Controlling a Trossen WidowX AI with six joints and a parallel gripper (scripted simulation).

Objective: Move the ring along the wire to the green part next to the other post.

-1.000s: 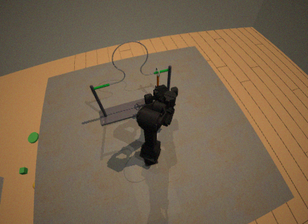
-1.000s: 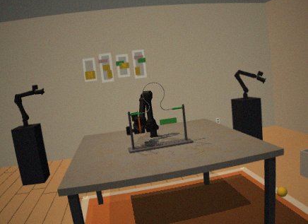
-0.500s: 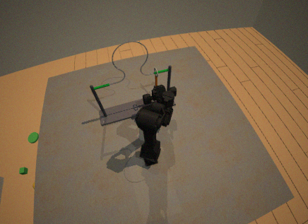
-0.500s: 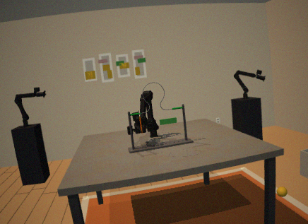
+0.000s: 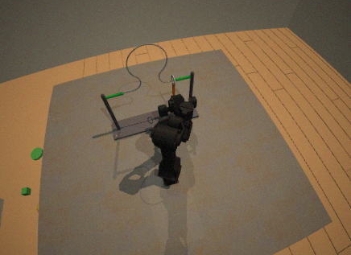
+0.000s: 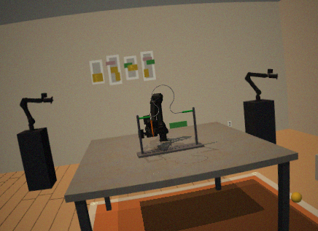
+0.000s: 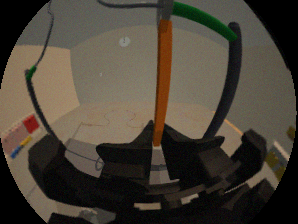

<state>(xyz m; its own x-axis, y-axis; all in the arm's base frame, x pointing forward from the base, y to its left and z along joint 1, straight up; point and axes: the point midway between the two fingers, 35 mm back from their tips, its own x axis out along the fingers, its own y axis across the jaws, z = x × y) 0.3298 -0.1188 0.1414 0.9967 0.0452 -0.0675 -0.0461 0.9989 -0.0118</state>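
The ring (image 5: 173, 83) (image 7: 166, 7) is around the wire at the inner end of the right green part (image 5: 183, 78) (image 7: 202, 16), where the thin grey wire (image 5: 167, 59) (image 6: 174, 98) begins. Whether it touches the grey cannot be told. The orange handle (image 5: 174, 89) (image 6: 152, 127) (image 7: 163, 85) points down from it, leaning slightly in the wrist view. My gripper (image 5: 174, 96) (image 7: 154, 121) is shut on the handle's lower end, below the wire. The other green part (image 5: 114, 96) (image 6: 187, 111) (image 7: 31, 72) is at the left post in the top view.
The near post (image 5: 192, 87) (image 6: 140, 138) (image 7: 232, 75) stands just right of my gripper in the wrist view. The far post (image 5: 111, 113) (image 6: 195, 127) stands at the base's other end. Between the green parts, the grey wire rises in a tall loop. The base (image 5: 133, 129) lies beneath.
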